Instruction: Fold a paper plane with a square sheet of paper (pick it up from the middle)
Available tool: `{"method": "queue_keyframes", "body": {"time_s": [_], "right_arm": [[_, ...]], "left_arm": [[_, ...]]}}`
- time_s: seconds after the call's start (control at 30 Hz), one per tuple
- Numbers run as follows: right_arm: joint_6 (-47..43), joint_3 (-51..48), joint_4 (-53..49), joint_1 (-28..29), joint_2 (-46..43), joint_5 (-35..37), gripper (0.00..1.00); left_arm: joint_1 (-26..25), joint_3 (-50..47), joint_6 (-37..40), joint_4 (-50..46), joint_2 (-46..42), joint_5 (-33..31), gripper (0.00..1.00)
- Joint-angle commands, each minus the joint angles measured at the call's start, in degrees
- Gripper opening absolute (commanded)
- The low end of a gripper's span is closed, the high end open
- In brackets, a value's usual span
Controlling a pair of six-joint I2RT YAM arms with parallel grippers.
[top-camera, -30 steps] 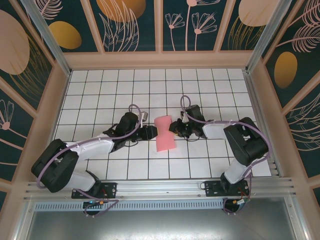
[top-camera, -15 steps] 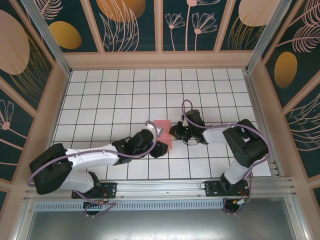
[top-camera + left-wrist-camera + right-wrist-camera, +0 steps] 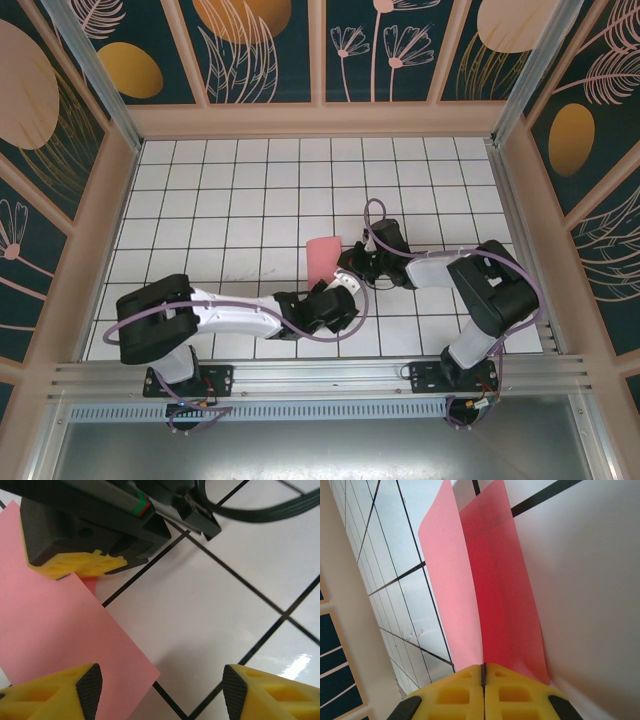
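Paper status: a second ago both grippers pinched it at the waist from either side, and it sat in a bow-tie shape mid-table. Since then the left gripper has let go, and its arm has swung round to the near side of the sheet. The right gripper has clamped fully shut on the right edge. So the middle pick-up looks done and the sheet is doubled over, but I'd call it a loose first fold, not a crease. In the right wrist view two pink layers come out of the closed yellow pads and splay apart in a V away from the pinch. From overhead the sheet now reads as a narrow upright strip on the white tiled table, just left of the right gripper, with its top edge curling. Left gripper state: jaws well apart, holding nothing. In the left wrist view the near corner of the sheet lies flat on the tile under the gap between the fingers. One finger overlaps the pink edge at the bottom of that view, and I can't tell if it touches. The right gripper's pad sits on the paper just beyond. My read is that the left is lining up to press or re-grip the near end so the fold can be flattened. Risk: with only one pinch on it, thin paper can slide or spring open.
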Motion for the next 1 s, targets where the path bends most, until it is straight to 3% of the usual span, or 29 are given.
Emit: {"method": "queue_keyframes", "body": {"time_s": [0.0, 0.13, 0.33, 0.6, 0.83, 0.97], "right_arm": [[-1.25, 1.42, -1.52, 0.38, -1.1, 0.39, 0.08], [-1.83, 1.66, -2.29, 0.38, -1.01, 0.43, 0.09], [-3.31, 2.96, -4.48, 0.38, -0.52, 0.58, 0.09], [-5.31, 3.96, -8.3, 0.42, -1.06, 2.14, 0.1], [-6.98, 4.52, -10.05, 0.29, -2.2, 2.18, 0.15], [-9.19, 5.39, -13.82, -0.18, -4.76, 4.13, 0.23]], "left_arm": [[-0.52, 2.12, 0.97, -3.94, 1.43, -7.33, 0.66], [-0.53, 1.08, 0.21, -3.04, 0.05, -8.27, 0.56], [-0.53, -0.35, -0.11, -1.86, -2.37, -8.81, 0.28], [-0.51, -1.35, -0.27, -1.35, -4.03, -6.56, 0.0], [0.1, -3.36, -1.1, 0.75, -6.41, -1.73, 0.0], [4.31, -7.26, -2.68, 4.56, -10.52, 6.99, 0.0]]}}
